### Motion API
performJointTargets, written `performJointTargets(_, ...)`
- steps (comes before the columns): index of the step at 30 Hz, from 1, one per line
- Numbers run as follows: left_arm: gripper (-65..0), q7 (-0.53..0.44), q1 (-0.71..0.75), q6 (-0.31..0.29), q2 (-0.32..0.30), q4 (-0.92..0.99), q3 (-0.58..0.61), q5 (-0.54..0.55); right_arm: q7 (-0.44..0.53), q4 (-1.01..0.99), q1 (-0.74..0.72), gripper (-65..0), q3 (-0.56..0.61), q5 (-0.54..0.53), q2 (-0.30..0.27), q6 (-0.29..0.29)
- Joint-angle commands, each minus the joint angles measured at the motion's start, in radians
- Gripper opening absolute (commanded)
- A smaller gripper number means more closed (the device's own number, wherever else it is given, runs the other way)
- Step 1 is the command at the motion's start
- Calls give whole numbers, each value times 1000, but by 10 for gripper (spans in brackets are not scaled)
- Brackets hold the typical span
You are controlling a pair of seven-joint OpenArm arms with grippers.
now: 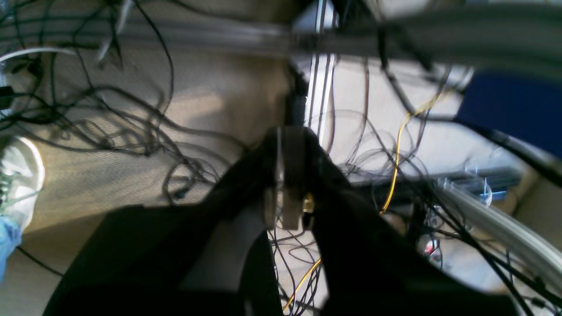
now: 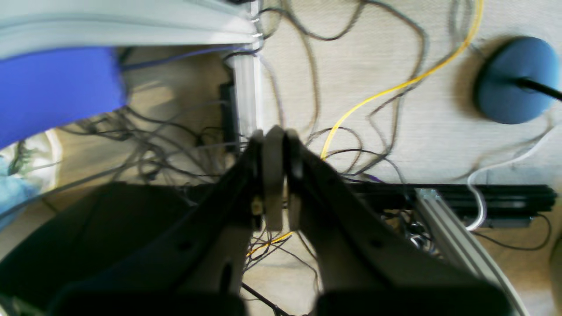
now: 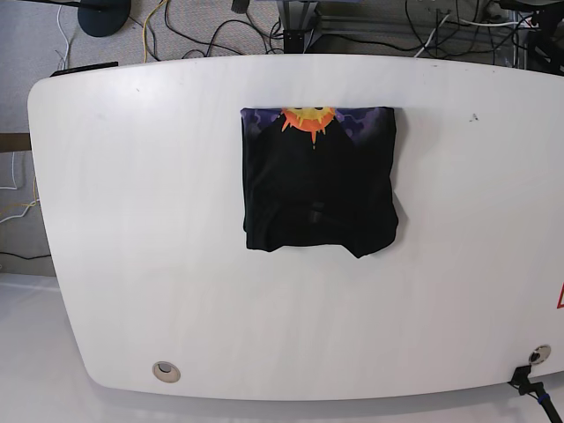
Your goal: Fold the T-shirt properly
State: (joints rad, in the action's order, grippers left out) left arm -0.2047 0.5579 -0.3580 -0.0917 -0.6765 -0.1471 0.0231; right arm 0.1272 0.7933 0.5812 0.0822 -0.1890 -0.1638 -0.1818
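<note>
Overhead, the white table (image 3: 132, 264) is seen to fill most of the base view, and no arm is shown above it. Near the far middle of the table the T-shirt (image 3: 317, 185) is laid as a compact, roughly square black bundle, with a strip of orange-sun-and-purple print turned up along its far edge and a loose corner left sticking out at the near right. The folding is judged to be nearly or wholly done, with only that corner perhaps to be tidied. No clear long axis is offered by the bundle; its sides are set roughly square to the table edges. Both wrist views are pointed off the table, toward a carpeted floor (image 2: 395, 131) strewn with cables (image 1: 131, 131), so the shirt is found in neither of them. The left gripper (image 1: 287, 175) is shown with its jaws pressed together on nothing, and the right gripper (image 2: 274, 175) is likewise pinched closed and empty. Because the arms are kept out of the base view, it cannot be told which one is nearer the shirt; the loose corner is placed toward the side of that view where the left arm is mounted, so that arm is judged the likelier one for any last touch.
</note>
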Motion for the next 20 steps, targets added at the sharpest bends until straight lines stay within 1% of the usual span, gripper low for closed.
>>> performJointTargets(1,-649,-6,-23,-2,-7,110,-1,-30,10,-39,-13,-650,0,0,-3,-6)
performJointTargets(4,-647,-6,-128,-2,-7,263,-1,-56,10,-140,-80,-650,0,0,-3,-14)
performJointTargets(7,-645,-6,-218,0,-7,375,1,-58,10,-214,-142,-650,0,0,-3,-48)
performJointTargets(10,-643,-6,-289,1,-7,476,1,-59,10,-275,-200,-650,0,0,-3,-48)
performJointTargets(11,-643,-6,-307,10,-7,501,2,-59,10,-298,-220,-650,0,0,-3,-48)
performJointTargets(13,-643,-5,-345,58,-7,541,4,-61,10,-332,-252,-650,0,0,-3,-48)
performJointTargets(16,-636,-3,-387,153,-6,587,4,-62,10,-378,-298,-650,0,0,-1,-46)
performJointTargets(18,-596,-3,-413,182,-4,610,4,-84,10,-409,-323,-650,0,0,0,-46)
performJointTargets(20,-586,-3,-425,187,0,624,4,-121,10,-427,-340,-650,0,0,2,-45)
